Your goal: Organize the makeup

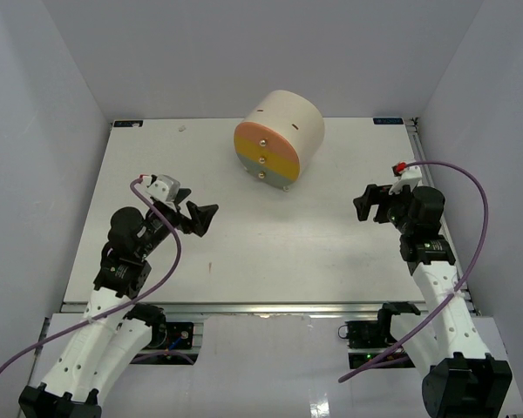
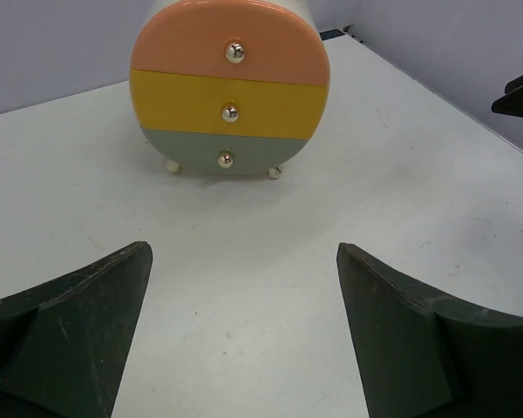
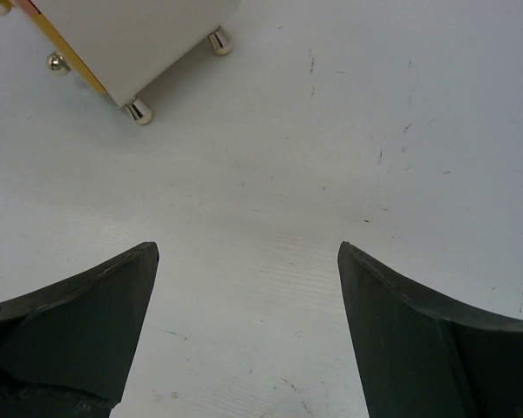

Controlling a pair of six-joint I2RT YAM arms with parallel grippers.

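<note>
No palettes, sponges or lipstick tubes show in any view; the makeup is out of view. The cream cylindrical drawer unit [image 1: 279,137] stands at the back middle of the table, its orange, yellow and green drawers shut, and it faces the left wrist camera [image 2: 229,87]. Only its corner and feet show in the right wrist view [image 3: 131,43]. My left gripper [image 1: 202,218] is open and empty, hovering left of centre [image 2: 244,261]. My right gripper [image 1: 366,204] is open and empty at the right [image 3: 248,261].
The white table [image 1: 270,252] is walled by grey panels at the back and both sides. Purple cables loop from both arms. The right gripper's fingers [image 2: 519,91] show at the right edge of the left wrist view.
</note>
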